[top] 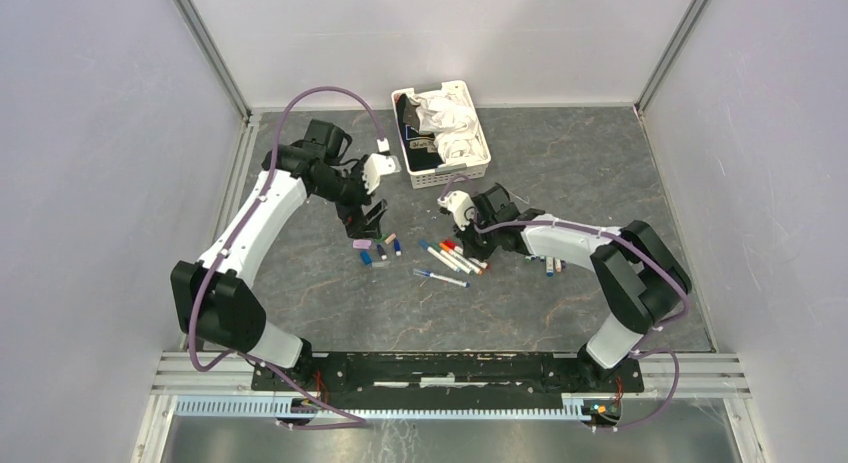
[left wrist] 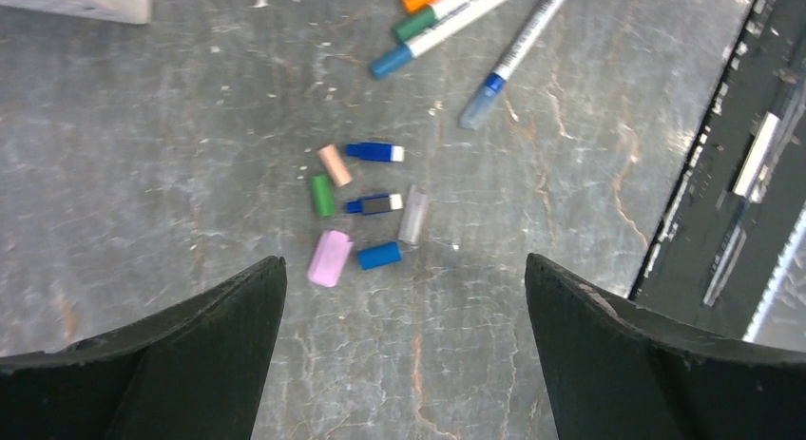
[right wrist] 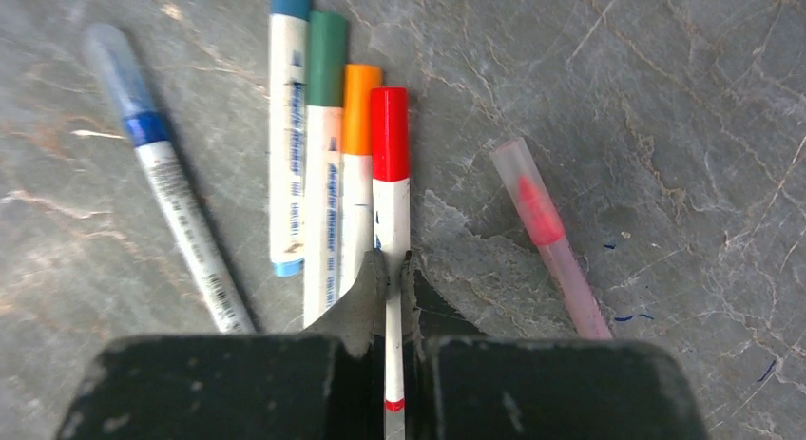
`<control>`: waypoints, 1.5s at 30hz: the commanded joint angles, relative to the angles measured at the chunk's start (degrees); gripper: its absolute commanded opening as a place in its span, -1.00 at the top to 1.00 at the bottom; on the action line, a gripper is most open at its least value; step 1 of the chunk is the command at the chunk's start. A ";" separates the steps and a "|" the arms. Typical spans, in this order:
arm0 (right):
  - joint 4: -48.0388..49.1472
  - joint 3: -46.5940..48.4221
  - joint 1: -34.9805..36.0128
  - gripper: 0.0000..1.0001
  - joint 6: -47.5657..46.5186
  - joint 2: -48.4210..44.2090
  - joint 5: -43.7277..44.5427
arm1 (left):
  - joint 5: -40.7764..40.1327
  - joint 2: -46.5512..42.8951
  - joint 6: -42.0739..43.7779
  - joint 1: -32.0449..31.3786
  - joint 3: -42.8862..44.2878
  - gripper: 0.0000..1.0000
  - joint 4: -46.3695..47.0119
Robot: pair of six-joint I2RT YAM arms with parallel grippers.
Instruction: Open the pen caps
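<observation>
Several loose pen caps (left wrist: pixel 378 256) lie in a small cluster: pink, blue, green, peach and clear ones. My left gripper (left wrist: pixel 404 264) hangs open well above them with nothing between its fingers (left wrist: pixel 190 354). In the top view the left gripper (top: pixel 372 219) is over the caps (top: pixel 378 249). My right gripper (right wrist: pixel 393 267) is shut on the white barrel of the red-capped pen (right wrist: pixel 389 134), which lies on the table beside orange (right wrist: pixel 361 107), green (right wrist: pixel 326 69) and blue-capped pens. In the top view the right gripper (top: pixel 470 243) sits at that row of pens (top: pixel 450 255).
A blue pen with a clear cap (right wrist: pixel 143 126) lies left of the row, a red pen under a translucent cap (right wrist: pixel 542 212) to its right. More pens (top: pixel 550 266) lie by the right forearm. A white slotted basket (top: pixel 478 165) stands at the back.
</observation>
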 commanded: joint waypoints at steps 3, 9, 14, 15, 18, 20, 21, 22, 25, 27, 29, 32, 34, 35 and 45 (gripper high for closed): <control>-2.52 8.01 -0.56 1.00 2.38 -7.58 -9.80 | 9.83 -3.49 11.69 -0.63 -2.56 -1.00 -3.08; -1.80 10.75 -0.55 1.00 5.83 -7.78 -27.44 | 10.22 -2.70 15.04 -4.31 -2.95 -0.99 -2.57; -1.03 11.89 -0.20 1.00 7.23 -4.40 -40.26 | 8.21 -2.94 15.50 -8.24 -5.16 -0.97 0.78; -0.96 12.12 -0.14 1.00 7.23 -4.09 -41.64 | 7.37 -3.29 15.49 -8.96 -5.71 -0.95 1.41; -0.78 12.90 -0.18 1.00 7.73 -2.91 -44.60 | 4.74 -4.02 16.38 -10.89 -7.35 -0.85 3.19; -0.79 13.55 -0.15 1.00 8.25 -2.00 -45.43 | 3.88 -3.89 16.73 -11.89 -7.60 -0.75 3.23; -0.78 13.91 -0.14 1.00 8.59 -1.40 -45.85 | 3.72 -3.82 16.77 -12.25 -7.65 -0.66 3.21; -0.63 14.21 -0.14 1.00 8.95 -1.02 -46.05 | 3.67 -3.89 16.82 -12.64 -7.83 -0.59 3.21; 0.54 14.72 -0.16 1.00 9.95 -0.02 -47.11 | 2.75 -4.10 17.58 -13.73 -8.66 -0.33 3.19; 0.89 15.02 -0.15 1.00 11.97 0.40 -47.80 | 1.97 -4.12 17.97 -14.22 -9.01 -0.17 3.23; 1.01 15.50 -0.18 1.00 12.60 1.02 -48.75 | 1.30 -4.22 18.36 -14.60 -9.26 -0.05 3.27; 1.26 15.92 -0.20 1.00 13.40 1.72 -49.91 | -0.55 -4.20 19.13 -15.35 -9.80 0.23 3.37; 1.82 15.85 -0.15 1.00 13.94 1.81 -50.26 | -1.79 -4.22 19.51 -15.93 -10.16 0.48 3.41; 2.32 15.66 -0.14 1.00 14.58 1.89 -50.55 | -2.27 -4.26 19.72 -16.20 -10.33 0.67 3.40; 10.02 12.91 0.63 0.37 20.55 5.17 -51.72 | -2.31 -4.39 18.90 -16.65 -9.46 0.96 4.15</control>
